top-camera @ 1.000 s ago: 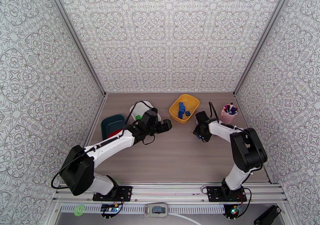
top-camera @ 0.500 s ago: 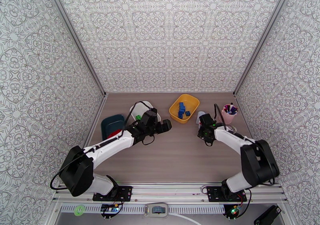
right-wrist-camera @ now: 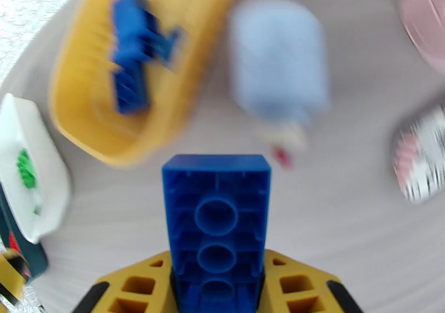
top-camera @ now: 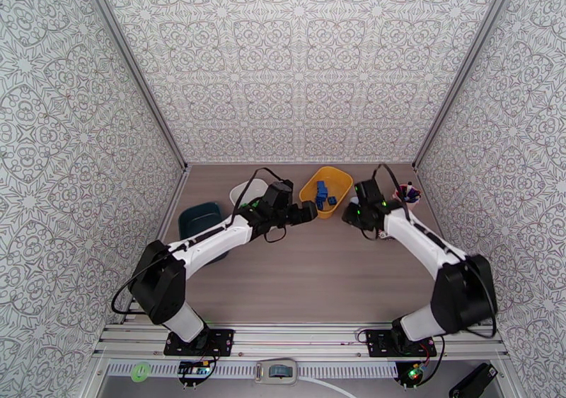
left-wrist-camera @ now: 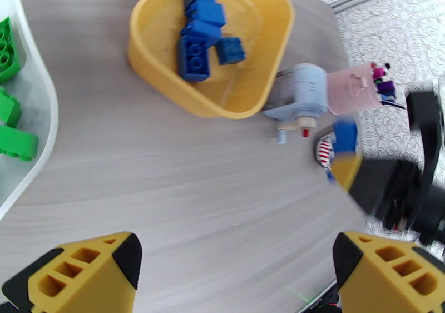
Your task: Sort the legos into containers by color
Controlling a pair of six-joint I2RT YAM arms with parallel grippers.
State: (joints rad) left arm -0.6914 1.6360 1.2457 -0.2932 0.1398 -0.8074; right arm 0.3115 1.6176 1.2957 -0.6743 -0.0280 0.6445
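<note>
The right gripper [right-wrist-camera: 216, 275] pinches a blue brick [right-wrist-camera: 216, 208] by its lower end, jaws pressed on its two long sides and its hollow underside facing the wrist camera; held so, most of the brick juts clear of the fingers, which should let it drop freely once released. From above, this gripper hangs over the table [top-camera: 318, 272] with the yellow tray [top-camera: 341, 178] just beside it at about ten o'clock. That tray already holds several blue bricks [top-camera: 322, 193], so it is the fitting home by colour, and the step in hand looks like carrying the brick over the rim. The left gripper [left-wrist-camera: 233, 264] hovers above bare table with jaws spread wide and nothing between them, the yellow tray at its twelve o'clock and the white tray [left-wrist-camera: 47, 103] of green bricks [left-wrist-camera: 8, 58] at ten o'clock; it seems to be waiting near the yellow tray, so the two arms could crowd each other there. A bottle [left-wrist-camera: 303, 94] lies on its side between the yellow tray and the pink cup [left-wrist-camera: 356, 89]; the right wrist view is blurred, but the pale shape at its twelve o'clock is probably this bottle. The teal tray [top-camera: 198, 217] sits at about eight o'clock of the white one, partly under the left arm.
</note>
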